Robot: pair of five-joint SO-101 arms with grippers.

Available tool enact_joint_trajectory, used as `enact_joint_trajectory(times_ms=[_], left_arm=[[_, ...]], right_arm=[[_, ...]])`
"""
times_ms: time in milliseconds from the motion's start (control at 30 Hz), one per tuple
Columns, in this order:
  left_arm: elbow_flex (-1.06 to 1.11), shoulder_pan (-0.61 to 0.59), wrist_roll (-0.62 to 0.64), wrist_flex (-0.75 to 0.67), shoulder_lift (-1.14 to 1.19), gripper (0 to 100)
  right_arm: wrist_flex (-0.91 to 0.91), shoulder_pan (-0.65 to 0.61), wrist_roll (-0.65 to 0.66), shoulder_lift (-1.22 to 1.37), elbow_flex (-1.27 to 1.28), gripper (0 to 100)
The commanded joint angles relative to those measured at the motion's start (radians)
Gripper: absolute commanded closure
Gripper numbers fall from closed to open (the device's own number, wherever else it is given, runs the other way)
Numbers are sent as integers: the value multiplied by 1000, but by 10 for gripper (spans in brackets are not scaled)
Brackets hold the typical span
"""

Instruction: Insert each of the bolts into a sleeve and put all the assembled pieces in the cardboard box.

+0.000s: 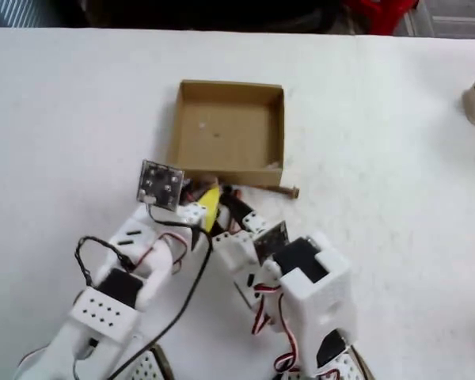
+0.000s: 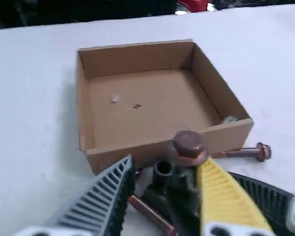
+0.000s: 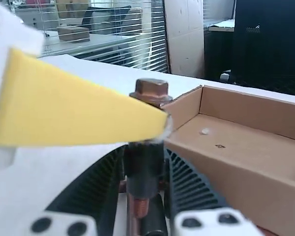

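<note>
copper bolt [image 3: 151, 91] half hidden in sleeve [image 3: 142, 171]

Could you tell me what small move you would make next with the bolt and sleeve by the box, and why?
I would probably draw the left gripper back. The bolt passes through the sleeve, shank showing below, and the right gripper holds the sleeve beside the box. The left's yellow finger lies across the bolt, likely hindering a lift over the wall.
</note>
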Motion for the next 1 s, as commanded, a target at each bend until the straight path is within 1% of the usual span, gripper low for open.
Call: enact_joint_trajectory(times_ms=[0, 100, 367, 700, 767, 800, 867, 900, 967], left_arm=[[-5, -2, 23, -23, 1, 627], [-9, -2, 55, -23, -2, 635], [-54, -7, 58, -23, -2, 638], [-172, -10, 58, -23, -4, 638], [-170, -10, 58, -18, -33, 639], [-161, -10, 52, 3, -59, 639], [-143, -10, 49, 92, -133, 639], [-133, -12, 38, 155, -176, 639], [-112, -12, -21, 288, -266, 639]], right_arm=[[-30, 8, 14, -47, -17, 982], [-28, 8, 14, -47, -17, 982], [-28, 8, 14, -47, -17, 982], [-27, 8, 14, -47, -17, 982], [-27, 8, 14, -47, -17, 982], [-27, 8, 14, -47, -17, 982], [-27, 8, 14, -47, -17, 982], [-27, 10, 14, -47, -17, 982], [-28, 16, 14, -47, -17, 982]])
